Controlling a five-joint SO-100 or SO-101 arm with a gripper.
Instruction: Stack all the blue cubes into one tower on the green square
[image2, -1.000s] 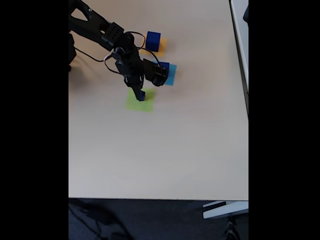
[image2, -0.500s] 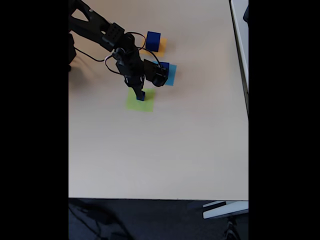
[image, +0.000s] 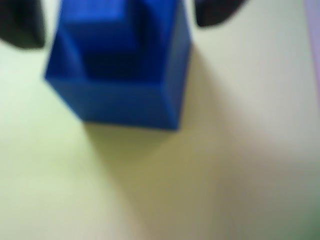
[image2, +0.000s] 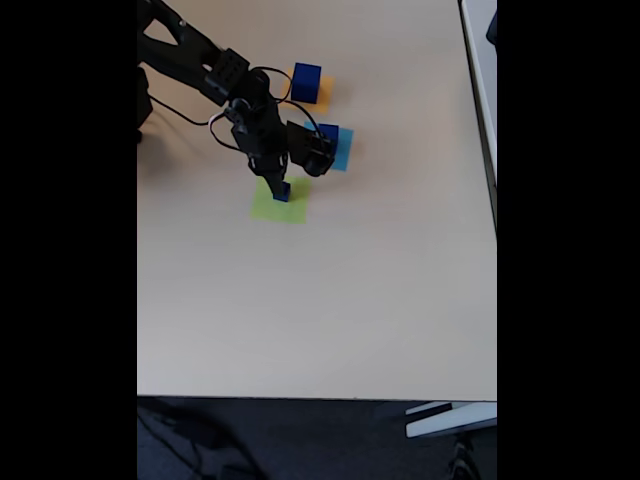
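Observation:
The small blue cube (image: 120, 85) stands on the green square (image: 40, 175), and in the fixed view this cube (image2: 283, 192) is near the top edge of the green square (image2: 270, 209). My gripper (image: 117, 25) straddles the cube with a dark finger on each side. A thin strip of green shows between the left finger (image: 20, 22) and the cube, so the jaws stand slightly open. In the fixed view the gripper (image2: 281, 189) points down at it. A larger blue cube (image2: 306, 82) sits on an orange square. Another blue cube (image2: 329, 132) rests on a light-blue square, partly behind the gripper body.
The arm (image2: 200, 62) reaches in from the upper left of the fixed view. The orange square (image2: 323, 93) and the light-blue square (image2: 342, 150) lie just above and right of the green one. Bare beige table (image2: 330, 300) spreads below, with its front edge near the bottom.
The arm has not moved in the fixed view; the small cube stays in place on the green square.

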